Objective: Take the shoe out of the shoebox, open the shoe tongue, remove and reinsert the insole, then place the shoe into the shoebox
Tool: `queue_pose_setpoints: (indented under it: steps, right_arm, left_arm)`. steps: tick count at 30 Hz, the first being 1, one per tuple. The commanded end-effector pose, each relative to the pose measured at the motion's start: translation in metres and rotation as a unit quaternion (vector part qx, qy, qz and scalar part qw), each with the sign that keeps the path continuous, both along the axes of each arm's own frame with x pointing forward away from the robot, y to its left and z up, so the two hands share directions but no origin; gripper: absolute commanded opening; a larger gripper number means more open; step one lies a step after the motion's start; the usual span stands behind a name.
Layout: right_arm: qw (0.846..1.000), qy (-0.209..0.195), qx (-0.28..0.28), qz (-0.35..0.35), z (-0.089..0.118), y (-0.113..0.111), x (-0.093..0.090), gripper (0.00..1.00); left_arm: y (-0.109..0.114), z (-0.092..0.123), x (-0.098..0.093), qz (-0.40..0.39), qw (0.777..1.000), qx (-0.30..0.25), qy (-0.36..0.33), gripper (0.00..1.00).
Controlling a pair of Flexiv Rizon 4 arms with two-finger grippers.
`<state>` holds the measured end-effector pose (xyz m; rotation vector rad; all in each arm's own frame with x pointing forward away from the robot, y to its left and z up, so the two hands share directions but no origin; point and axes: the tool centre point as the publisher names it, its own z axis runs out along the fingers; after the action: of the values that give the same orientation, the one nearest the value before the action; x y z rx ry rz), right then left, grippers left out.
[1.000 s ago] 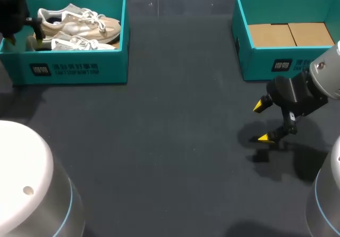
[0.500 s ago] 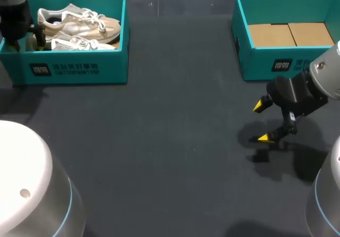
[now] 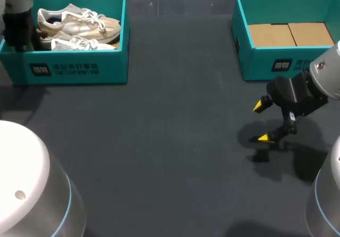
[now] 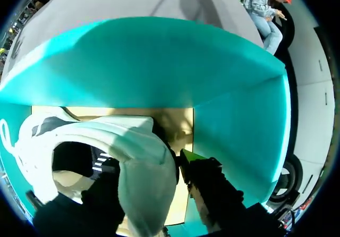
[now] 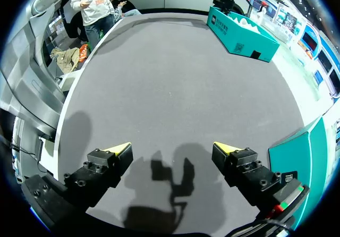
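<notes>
The left shoebox (image 3: 79,69) and right shoebox (image 3: 308,61) each bore a dark printed label (image 3: 41,69) on the front wall. The left gripper (image 4: 149,165) reached down into the left shoebox, straddling the heel of a pale shoe (image 4: 106,136); whether its jaws pinched it could not be told. The shoe lay lengthwise, toe toward the right shoebox. The right gripper (image 3: 261,121) hung low over the table (image 3: 175,141), jaws wide and empty

The shoebox (image 3: 79,69) stands at the far left of the table (image 3: 170,141), two shoes (image 3: 79,24) side by side in it. The left tool (image 4: 146,162) is inside the shoebox, at one shoe's heel. Well right of the shoebox stands a second box (image 3: 276,64), with the right tool (image 3: 261,121) before it.
</notes>
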<state>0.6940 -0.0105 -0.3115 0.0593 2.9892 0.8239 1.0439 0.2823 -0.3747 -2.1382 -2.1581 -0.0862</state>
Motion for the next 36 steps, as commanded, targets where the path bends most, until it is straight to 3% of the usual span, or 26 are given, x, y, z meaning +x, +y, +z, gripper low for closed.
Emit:
queue_pose_setpoints:
  steps: [1, 11, 22, 36]
  right_arm:
    - [1.000, -0.001, -0.001, -0.001, 0.000, 0.000, -0.001, 1.00]
    - [1.000, -0.001, -0.001, -0.001, 0.000, 0.000, -0.001, 1.00]
    - [1.000, -0.001, -0.001, -0.001, 0.000, 0.000, -0.001, 1.00]
    - [1.000, -0.001, -0.001, -0.001, 0.000, 0.000, -0.001, 1.00]
  left_arm:
    - [0.002, 0.000, 0.004, -0.002, 1.000, -0.001, 0.002, 0.00]
    - [0.013, 0.011, -0.005, -0.025, 1.000, -0.002, -0.013, 0.00]
    - [0.025, 0.042, -0.006, -0.039, 0.999, -0.012, -0.035, 0.00]
    - [0.031, 0.128, 0.005, -0.023, 0.998, -0.013, -0.055, 0.00]
